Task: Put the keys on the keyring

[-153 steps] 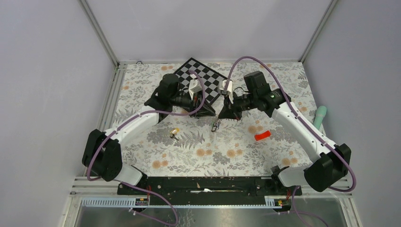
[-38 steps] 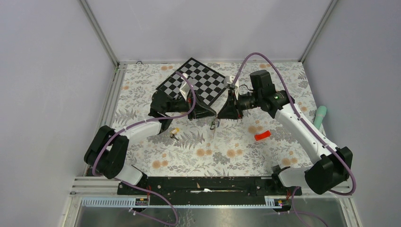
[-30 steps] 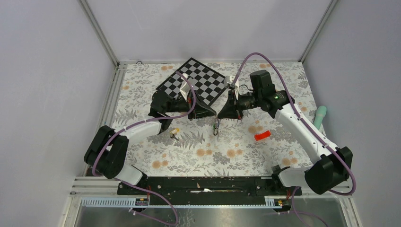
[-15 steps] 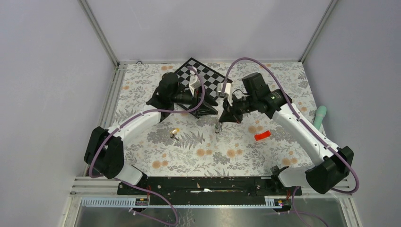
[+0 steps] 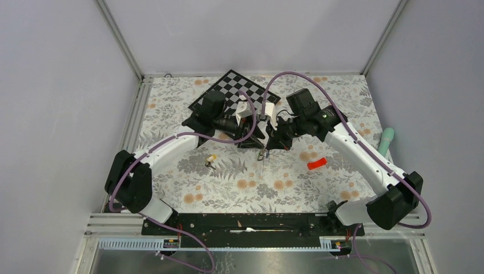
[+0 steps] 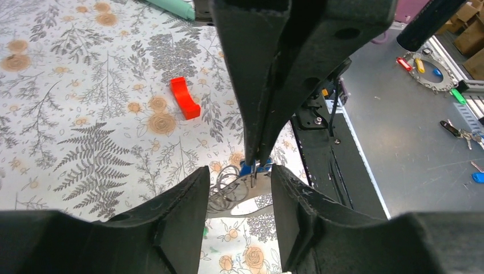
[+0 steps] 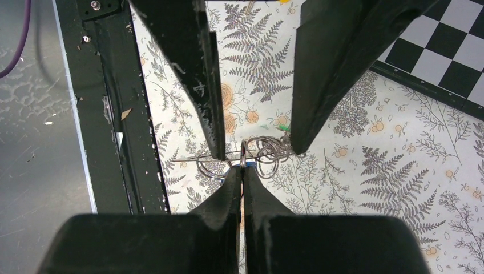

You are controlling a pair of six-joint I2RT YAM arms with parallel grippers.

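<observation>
The keyring (image 5: 262,154) hangs well above the table, a flat grey plate (image 6: 251,203) with several wire rings (image 7: 268,150). My right gripper (image 7: 242,169) is shut on one of its rings from above, also seen in the left wrist view (image 6: 255,161). A key's blue tag (image 6: 254,168) shows right behind those tips, and a green tag (image 7: 281,128) lies under the rings. My left gripper (image 6: 240,171) is open, its fingers (image 7: 208,103) standing either side of the keyring without gripping it. A key with a yellow tag (image 5: 210,160) lies loose to the left.
A checkerboard (image 5: 228,90) lies at the back behind both wrists. A red plastic piece (image 5: 317,164) lies right of the keyring and a teal object (image 5: 387,141) at the table's right edge. The black base rail (image 5: 245,222) runs along the near edge.
My left gripper has opened, so its fingers now straddle the keyring. My right gripper stays shut on the keyring and has shifted slightly toward the near edge.
</observation>
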